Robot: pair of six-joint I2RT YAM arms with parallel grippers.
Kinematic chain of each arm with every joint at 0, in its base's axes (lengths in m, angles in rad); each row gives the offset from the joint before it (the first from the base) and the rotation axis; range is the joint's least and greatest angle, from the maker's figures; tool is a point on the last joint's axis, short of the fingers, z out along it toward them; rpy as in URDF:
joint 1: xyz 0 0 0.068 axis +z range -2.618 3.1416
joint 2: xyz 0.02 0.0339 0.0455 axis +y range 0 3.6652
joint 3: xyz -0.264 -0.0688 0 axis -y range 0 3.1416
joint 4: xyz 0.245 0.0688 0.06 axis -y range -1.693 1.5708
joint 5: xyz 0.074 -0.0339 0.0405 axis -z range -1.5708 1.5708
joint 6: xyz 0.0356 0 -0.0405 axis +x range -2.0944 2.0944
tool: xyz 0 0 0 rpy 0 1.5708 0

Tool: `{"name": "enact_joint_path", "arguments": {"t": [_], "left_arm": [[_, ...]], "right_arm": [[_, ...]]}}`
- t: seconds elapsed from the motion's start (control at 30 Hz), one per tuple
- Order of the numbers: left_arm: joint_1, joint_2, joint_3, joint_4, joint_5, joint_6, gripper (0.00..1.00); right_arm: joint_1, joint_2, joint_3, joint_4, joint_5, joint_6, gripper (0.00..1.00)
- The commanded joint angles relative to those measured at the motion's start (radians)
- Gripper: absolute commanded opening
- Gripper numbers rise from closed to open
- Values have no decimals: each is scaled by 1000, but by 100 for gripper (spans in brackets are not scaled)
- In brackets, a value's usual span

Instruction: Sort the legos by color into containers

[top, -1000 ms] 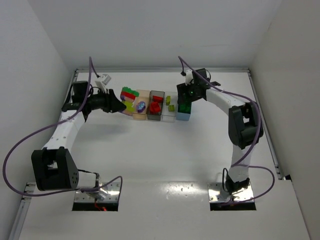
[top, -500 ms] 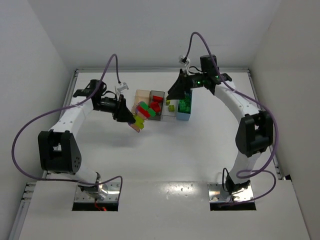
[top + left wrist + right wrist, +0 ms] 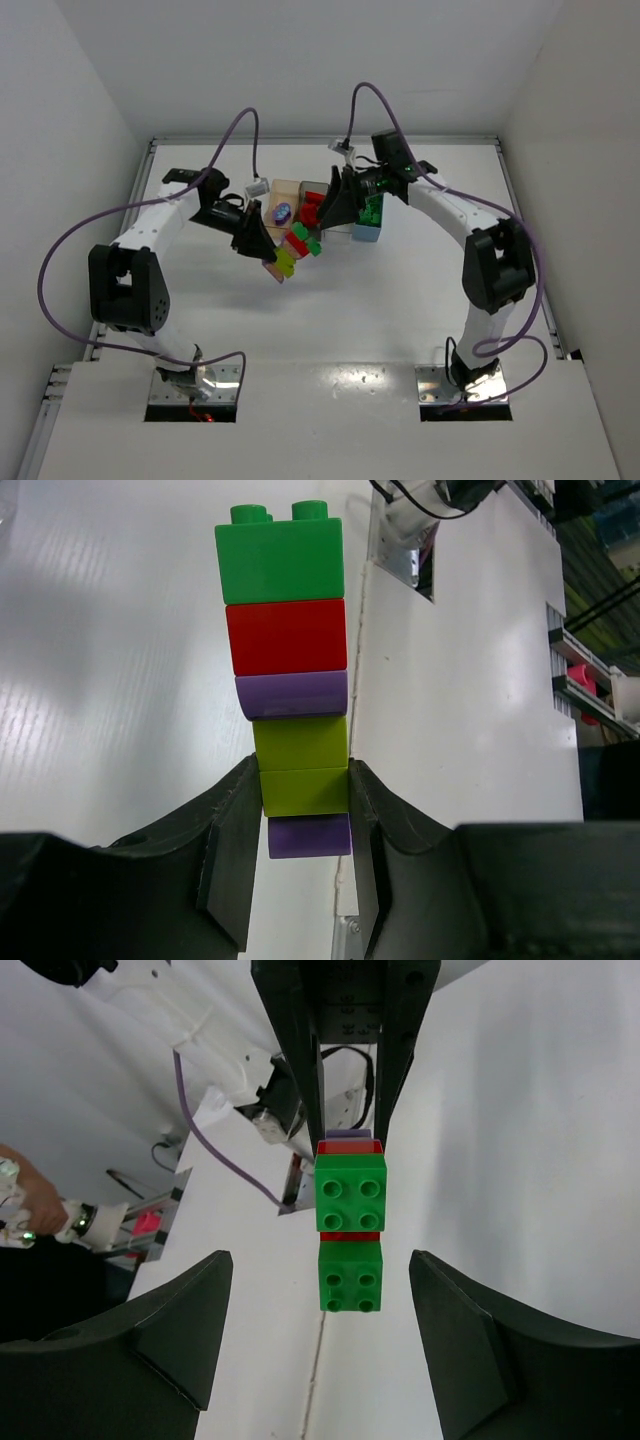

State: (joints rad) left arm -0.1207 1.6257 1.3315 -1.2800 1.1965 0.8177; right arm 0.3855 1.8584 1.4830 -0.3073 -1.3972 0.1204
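Note:
My left gripper [image 3: 274,258] is shut on a lego stack [image 3: 297,242] and holds it above the table in front of the containers. In the left wrist view the jaws [image 3: 305,805] grip a lime brick [image 3: 303,790]; above it sit lime, purple, red and a green brick [image 3: 280,558], with a purple one below. My right gripper [image 3: 331,206] is open and empty, facing the green end of the stack [image 3: 350,1192], apart from it. The tan bin [image 3: 287,187] holds a purple brick [image 3: 283,211], the dark grey bin [image 3: 316,187] red bricks, the light blue bin [image 3: 366,235] green bricks.
The clear bin [image 3: 343,234] is mostly hidden behind my right gripper. The four bins stand in a row at the back middle of the white table [image 3: 400,300]. White walls close in both sides and the back.
My left gripper has carried the stack from beside the tan bin forward and to the right. My right gripper has swung left from over the light blue bin toward the stack's green end.

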Motion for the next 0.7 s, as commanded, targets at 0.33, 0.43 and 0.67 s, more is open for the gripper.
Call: {"name": "enact_joint_path", "arguments": {"t": [0.33,0.43,0.67], "left_arm": [[-36,-50,14,24,49,-5,11],[-36,-61,5,48,49,-15,11],[-36,-70,-6,48,49,-15,11]], "right_arm": [[92,-12,5,71,-13,-15,67],[101,-2,14,71,-3,-15,63],[112,8,14,53,47,-15,63]]}}
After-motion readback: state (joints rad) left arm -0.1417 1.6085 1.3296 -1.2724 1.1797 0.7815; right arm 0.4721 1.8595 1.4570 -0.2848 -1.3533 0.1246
